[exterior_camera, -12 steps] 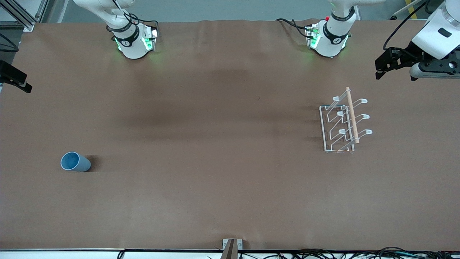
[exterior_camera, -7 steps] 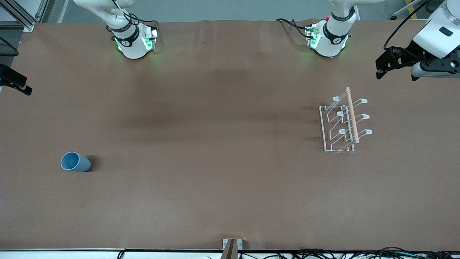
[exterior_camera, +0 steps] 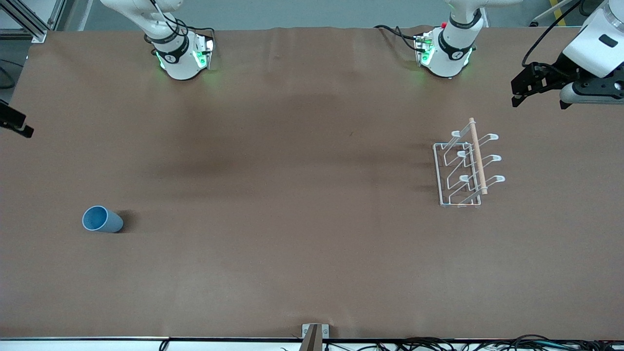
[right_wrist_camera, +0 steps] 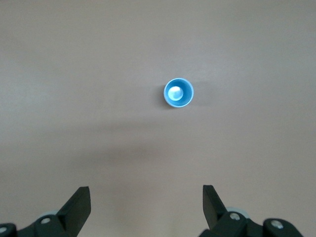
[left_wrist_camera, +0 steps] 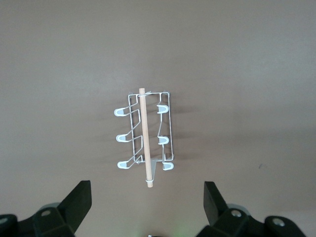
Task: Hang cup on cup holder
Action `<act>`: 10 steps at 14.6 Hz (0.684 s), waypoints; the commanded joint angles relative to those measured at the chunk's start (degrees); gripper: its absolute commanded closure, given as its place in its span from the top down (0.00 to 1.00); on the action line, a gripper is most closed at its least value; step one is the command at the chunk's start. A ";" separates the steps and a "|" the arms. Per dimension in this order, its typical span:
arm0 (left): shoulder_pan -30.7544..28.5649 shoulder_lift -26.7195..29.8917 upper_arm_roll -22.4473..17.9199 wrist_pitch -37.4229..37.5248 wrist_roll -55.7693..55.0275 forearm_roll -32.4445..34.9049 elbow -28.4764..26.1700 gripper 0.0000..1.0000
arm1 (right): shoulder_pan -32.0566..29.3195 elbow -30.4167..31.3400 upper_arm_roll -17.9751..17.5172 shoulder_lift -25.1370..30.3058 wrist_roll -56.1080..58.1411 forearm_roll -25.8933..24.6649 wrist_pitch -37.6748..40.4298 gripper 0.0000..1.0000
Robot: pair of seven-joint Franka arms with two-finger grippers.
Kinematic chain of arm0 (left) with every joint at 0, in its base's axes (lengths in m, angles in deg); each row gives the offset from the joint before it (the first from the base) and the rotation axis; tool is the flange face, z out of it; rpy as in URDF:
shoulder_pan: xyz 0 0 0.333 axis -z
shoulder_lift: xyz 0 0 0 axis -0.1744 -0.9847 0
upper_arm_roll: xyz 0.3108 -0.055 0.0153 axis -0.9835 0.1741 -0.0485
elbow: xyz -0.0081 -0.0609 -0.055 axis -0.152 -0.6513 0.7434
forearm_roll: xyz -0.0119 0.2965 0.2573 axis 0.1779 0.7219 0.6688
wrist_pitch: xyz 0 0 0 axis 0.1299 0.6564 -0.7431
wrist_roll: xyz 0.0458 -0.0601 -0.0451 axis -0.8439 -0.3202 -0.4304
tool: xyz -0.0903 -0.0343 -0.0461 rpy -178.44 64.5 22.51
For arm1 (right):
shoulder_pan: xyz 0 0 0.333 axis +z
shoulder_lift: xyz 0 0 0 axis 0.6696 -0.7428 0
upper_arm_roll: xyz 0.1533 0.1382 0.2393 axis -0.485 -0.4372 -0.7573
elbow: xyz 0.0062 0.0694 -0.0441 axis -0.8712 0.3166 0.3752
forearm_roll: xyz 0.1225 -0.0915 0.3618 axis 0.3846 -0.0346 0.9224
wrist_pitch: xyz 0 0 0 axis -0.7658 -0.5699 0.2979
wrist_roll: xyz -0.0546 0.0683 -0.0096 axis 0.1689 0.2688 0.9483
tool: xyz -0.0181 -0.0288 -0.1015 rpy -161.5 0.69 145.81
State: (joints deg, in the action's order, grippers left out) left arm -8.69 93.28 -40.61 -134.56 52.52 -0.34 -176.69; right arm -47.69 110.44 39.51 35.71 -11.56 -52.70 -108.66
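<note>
1. Brown cloth covers the table (exterior_camera: 292,273) edge to edge; cables run along its near edge, and a small bracket (exterior_camera: 314,334) at that edge is cut off by the frame.
2. Two other arms' upper links leave the top of the front view; only their bases show whole.
3. Hardly any of the right gripper (exterior_camera: 14,124) shows in the front view, just a dark piece at the frame's edge past the right arm's end of the table. In the right wrist view its gripper (right_wrist_camera: 145,210) has its fingers spread wide, holding nothing.
4. At the right arm's end of the table the cup (exterior_camera: 101,219) stands upright, mouth up, alone on the cloth. In the right wrist view the cup (right_wrist_camera: 178,93) sits well below the spread fingers, a little off their midline, with its pale bottom showing inside.
5. Up over the left arm's end of the table is the left gripper (exterior_camera: 519,90), partly cut by the frame, fingers spread and empty (left_wrist_camera: 148,207).
6. Near that end the cup holder (exterior_camera: 463,168) stands on the cloth, well apart from the cup. In the left wrist view the cup holder (left_wrist_camera: 145,140) lies below, between the fingers; all six prongs are bare.
</note>
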 commanded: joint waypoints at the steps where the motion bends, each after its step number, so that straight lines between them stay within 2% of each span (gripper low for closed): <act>1: -0.38 -0.69 0.07 1.13 0.74 0.01 1.37 1.00 | -1.90 1.54 -0.48 -3.01 2.49 0.78 -5.72 1.00; 4: -0.47 -0.69 0.07 1.13 0.74 0.01 1.20 1.00 | -3.30 4.87 -0.48 -8.80 4.25 0.69 -15.39 1.00; 10: -0.74 -0.78 0.07 1.13 0.74 0.09 1.11 1.00 | -6.03 5.06 -0.57 -22.16 6.45 0.78 -27.52 0.99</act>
State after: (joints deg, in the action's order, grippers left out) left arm -8.98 92.94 -40.81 -134.37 52.53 -0.34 -176.72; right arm -52.70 116.26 39.55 16.17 -6.28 -52.45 -133.94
